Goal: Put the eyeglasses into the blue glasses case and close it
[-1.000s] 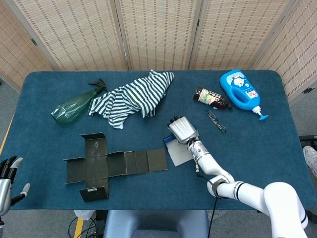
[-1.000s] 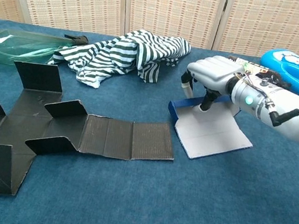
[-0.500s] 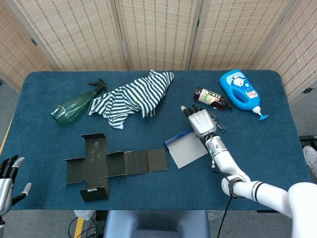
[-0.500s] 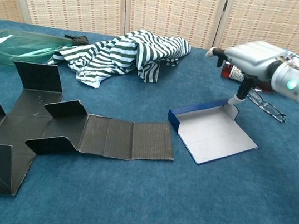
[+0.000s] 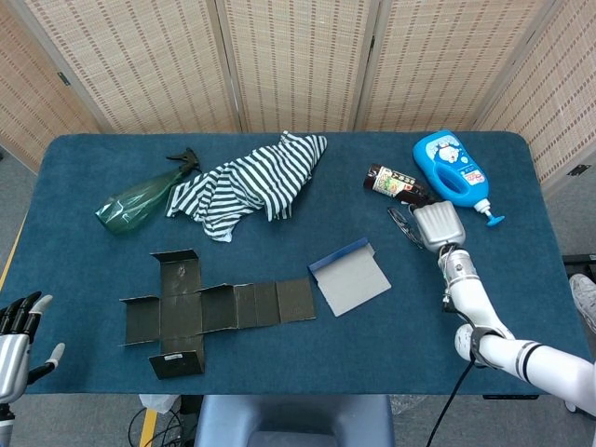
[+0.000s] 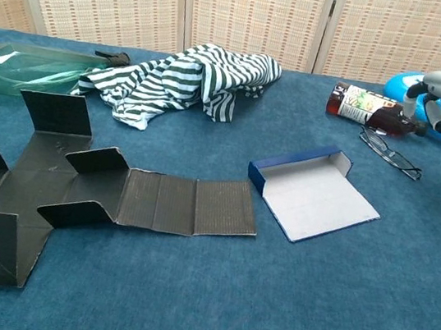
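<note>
While the blue glasses case (image 6: 313,193) lies open and unfilled on the desk (image 5: 279,345), the step in hand is the reach for the eyeglasses (image 6: 390,153), which rest folded on the cloth between the case and the brown bottle (image 6: 365,106). The right hand (image 5: 438,225) hangs over them, back upward; in the chest view its fingers (image 6: 437,114) curl downward with nothing between them, just above and beyond the far end of the frame, not yet touching it. By my reading the task is barely begun: nothing is in the case and its lid is flat open.

Next the fingers need to come down and slightly toward the robot, astride the thin frame, and pinch it without pushing it into the bottle lying just beyond the fingertips. The blue detergent bottle (image 5: 451,169) sits close on the outer side.

Compared with a second ago, the right hand has left the case, where its fingers were pressing on the open lid, and has swung out over the eyeglasses. The left hand (image 5: 16,331) idles at the near desk edge, fingers spread and holding nothing, as before.
</note>
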`<control>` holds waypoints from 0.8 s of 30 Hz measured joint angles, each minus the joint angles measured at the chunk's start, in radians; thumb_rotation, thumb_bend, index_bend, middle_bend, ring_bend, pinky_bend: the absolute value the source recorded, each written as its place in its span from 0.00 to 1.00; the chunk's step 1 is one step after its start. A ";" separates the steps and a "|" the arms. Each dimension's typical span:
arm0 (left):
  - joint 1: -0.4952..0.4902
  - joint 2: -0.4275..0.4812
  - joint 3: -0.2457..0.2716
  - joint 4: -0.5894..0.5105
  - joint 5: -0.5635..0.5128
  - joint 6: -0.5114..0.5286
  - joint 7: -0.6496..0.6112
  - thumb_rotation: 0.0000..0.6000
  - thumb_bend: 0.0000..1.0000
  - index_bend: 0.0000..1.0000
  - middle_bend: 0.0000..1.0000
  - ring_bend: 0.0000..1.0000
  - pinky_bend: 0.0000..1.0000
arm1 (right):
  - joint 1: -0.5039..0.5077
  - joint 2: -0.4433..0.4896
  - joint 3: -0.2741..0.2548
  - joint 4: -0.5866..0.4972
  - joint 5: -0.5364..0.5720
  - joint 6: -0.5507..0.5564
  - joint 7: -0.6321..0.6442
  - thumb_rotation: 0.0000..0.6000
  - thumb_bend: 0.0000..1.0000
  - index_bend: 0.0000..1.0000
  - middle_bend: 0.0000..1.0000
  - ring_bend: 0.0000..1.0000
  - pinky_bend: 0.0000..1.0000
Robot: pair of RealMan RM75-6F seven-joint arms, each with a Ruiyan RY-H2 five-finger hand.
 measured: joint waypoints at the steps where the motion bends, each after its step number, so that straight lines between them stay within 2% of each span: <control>1: 0.000 -0.001 0.000 0.001 0.000 -0.001 0.000 1.00 0.32 0.17 0.14 0.15 0.19 | 0.001 0.001 -0.005 0.005 0.011 -0.005 -0.004 1.00 1.00 0.33 0.71 0.75 0.78; 6: -0.004 -0.005 0.002 0.002 0.000 -0.009 0.002 1.00 0.32 0.17 0.14 0.15 0.19 | 0.015 -0.008 -0.034 0.062 0.106 -0.057 -0.030 1.00 1.00 0.33 0.80 0.84 0.87; 9: -0.006 -0.005 0.002 0.000 0.000 -0.010 0.006 1.00 0.32 0.17 0.14 0.15 0.19 | 0.032 -0.025 -0.049 0.106 0.158 -0.094 -0.040 1.00 1.00 0.33 0.81 0.88 0.92; 14: -0.006 -0.005 0.002 -0.003 0.000 -0.010 0.012 1.00 0.32 0.17 0.14 0.15 0.19 | 0.067 -0.070 -0.070 0.185 0.225 -0.144 -0.054 1.00 1.00 0.33 0.81 0.88 0.92; 24: -0.005 -0.002 0.001 -0.008 -0.009 -0.011 0.022 1.00 0.32 0.17 0.14 0.15 0.19 | 0.111 -0.157 -0.079 0.332 0.258 -0.201 -0.022 1.00 1.00 0.33 0.81 0.88 0.92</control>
